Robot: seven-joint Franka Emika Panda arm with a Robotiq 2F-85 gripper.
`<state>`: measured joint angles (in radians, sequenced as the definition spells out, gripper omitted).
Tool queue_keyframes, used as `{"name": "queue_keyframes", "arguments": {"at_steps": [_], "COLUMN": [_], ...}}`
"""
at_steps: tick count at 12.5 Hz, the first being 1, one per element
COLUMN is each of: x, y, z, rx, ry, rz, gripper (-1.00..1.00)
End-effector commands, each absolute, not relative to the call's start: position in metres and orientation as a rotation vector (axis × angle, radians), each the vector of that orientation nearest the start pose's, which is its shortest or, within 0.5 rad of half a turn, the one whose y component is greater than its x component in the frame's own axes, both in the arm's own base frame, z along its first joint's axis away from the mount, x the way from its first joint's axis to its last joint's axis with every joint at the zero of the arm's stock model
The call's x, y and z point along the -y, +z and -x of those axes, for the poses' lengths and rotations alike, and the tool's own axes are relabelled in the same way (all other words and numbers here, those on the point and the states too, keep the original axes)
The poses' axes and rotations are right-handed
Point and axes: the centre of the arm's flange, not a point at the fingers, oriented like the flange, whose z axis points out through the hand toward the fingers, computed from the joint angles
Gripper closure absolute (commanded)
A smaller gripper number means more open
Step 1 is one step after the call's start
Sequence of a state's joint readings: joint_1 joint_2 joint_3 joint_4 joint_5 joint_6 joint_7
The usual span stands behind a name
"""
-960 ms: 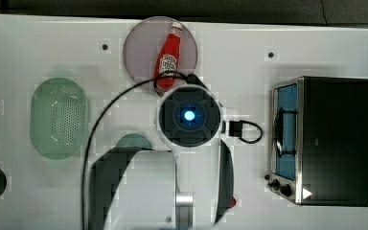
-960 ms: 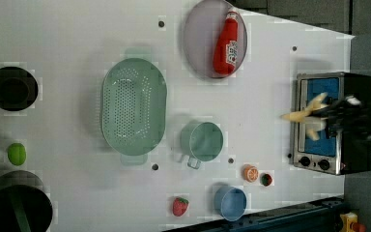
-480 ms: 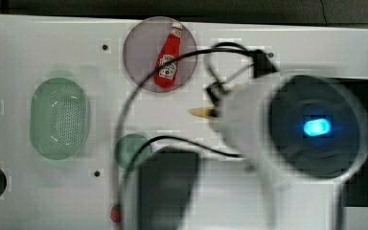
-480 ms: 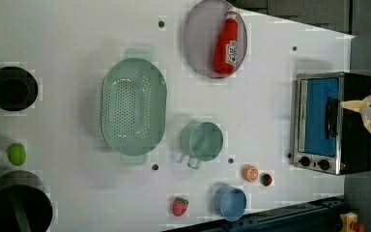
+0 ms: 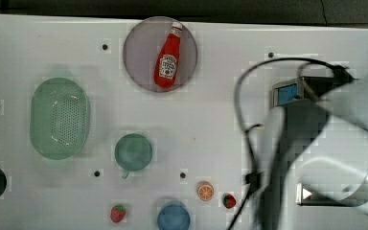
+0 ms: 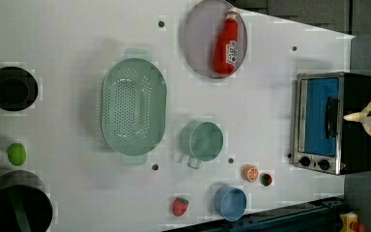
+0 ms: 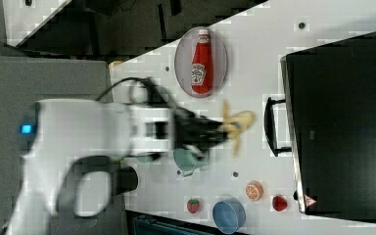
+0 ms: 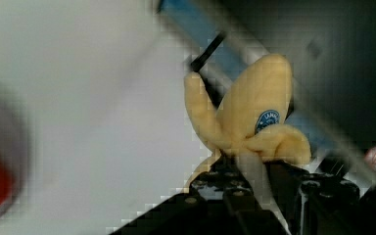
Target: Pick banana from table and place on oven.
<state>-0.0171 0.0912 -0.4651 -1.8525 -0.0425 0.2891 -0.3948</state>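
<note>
The banana is pale yellow with a blue sticker and splayed peel strips. My gripper is shut on its lower end and holds it in the air above the white table. In the left view the banana hangs over the black top of the oven, at the oven's right edge. In the right view the gripper and banana appear just left of the handle of the oven. In the top view my arm covers most of the oven.
A ketchup bottle lies on a grey plate. A green colander, a green cup, an orange slice, two strawberries, a blue bowl and dark containers at the top view's left edge stand on the table.
The arm has swung toward the oven with the banana still in the gripper. In the left view the banana has moved right, from the oven's door to its far edge.
</note>
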Motion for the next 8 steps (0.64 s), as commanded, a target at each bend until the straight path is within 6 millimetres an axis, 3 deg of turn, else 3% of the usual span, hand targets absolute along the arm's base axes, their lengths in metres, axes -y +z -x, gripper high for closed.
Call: {"name": "queue_keyframes", "arguments": {"at_steps": [1,3,5,6,8], "x": [0.344,0.369,0.376,0.378,0.379], "y": [0.464,0.446,0.429,0.425,0.425], "z": [-0.489,-0.485,-0.483,-0.484,-0.487], "rx": [-1.062,-1.035,-1.086,-1.09,-1.03], "ry": [-0.019,-0.03,-0.006,-0.002,-0.034], "rz": [3.097,3.117,3.065,3.067,3.1], "gripper": [0.59,0.59,0.59,0.5,0.08]}}
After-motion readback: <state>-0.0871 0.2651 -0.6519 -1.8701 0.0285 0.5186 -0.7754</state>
